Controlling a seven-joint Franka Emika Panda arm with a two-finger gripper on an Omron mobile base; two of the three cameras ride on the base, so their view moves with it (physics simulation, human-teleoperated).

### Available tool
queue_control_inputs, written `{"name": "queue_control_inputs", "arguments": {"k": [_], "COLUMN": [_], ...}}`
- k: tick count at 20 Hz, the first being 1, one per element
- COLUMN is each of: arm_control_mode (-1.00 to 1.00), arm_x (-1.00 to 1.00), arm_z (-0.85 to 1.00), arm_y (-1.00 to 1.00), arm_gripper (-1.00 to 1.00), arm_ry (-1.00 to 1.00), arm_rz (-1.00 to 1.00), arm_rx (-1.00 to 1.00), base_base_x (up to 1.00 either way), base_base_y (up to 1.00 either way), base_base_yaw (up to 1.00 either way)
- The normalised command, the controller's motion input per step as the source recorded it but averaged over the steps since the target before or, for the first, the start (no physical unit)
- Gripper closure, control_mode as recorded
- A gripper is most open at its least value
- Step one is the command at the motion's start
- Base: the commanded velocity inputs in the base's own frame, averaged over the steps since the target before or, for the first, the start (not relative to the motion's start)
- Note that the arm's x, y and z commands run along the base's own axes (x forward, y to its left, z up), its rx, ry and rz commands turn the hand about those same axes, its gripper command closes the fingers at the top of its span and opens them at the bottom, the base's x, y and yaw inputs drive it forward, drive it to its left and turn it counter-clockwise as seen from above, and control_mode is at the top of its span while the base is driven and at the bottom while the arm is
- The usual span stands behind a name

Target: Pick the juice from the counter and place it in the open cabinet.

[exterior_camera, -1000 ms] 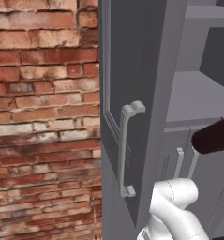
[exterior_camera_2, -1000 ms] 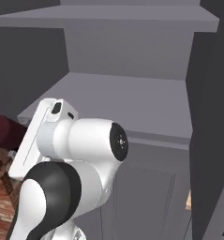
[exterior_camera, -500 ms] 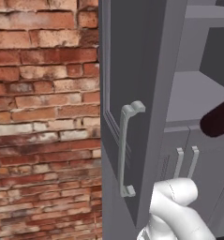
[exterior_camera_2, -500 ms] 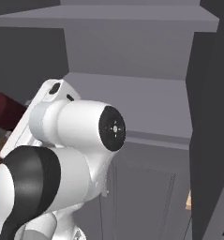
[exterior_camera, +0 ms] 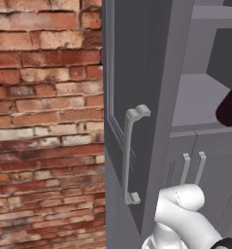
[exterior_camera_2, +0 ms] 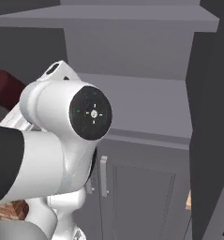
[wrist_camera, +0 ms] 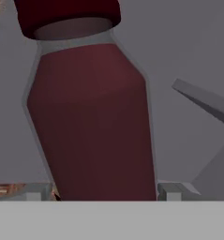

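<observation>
Juice point(wrist_camera: 92, 122) moved right toward open cabinet point(exterior_camera: 195, 97) | clamped in tool point(wrist_camera: 106, 192)

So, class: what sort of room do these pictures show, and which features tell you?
Probably a kitchen, rendered: a tall grey open cabinet with bare shelves, lower cupboard doors with bar handles, a brick wall, and a maroon juice bottle.

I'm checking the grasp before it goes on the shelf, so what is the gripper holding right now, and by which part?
The gripper holds the juice, gripped low on its body, away from the cap.
</observation>
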Motion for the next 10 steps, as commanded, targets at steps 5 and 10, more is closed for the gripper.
{"name": "queue_control_inputs", "arguments": {"k": [5,10], "arm_control_mode": [-1.0,-1.0], "arm_x": [0.18,0.16], "arm_z": [0.0,0.0], "arm_y": [-0.08,-0.05], "arm_gripper": [1.0,1.0], "arm_ry": [0.0,0.0], "arm_rz": [-0.24,-0.31], "arm_rx": [0.0,0.0], "base_base_x": [0.0,0.0], "base_base_y": [0.0,0.0], "base_base_yaw": [0.0,0.0]}}
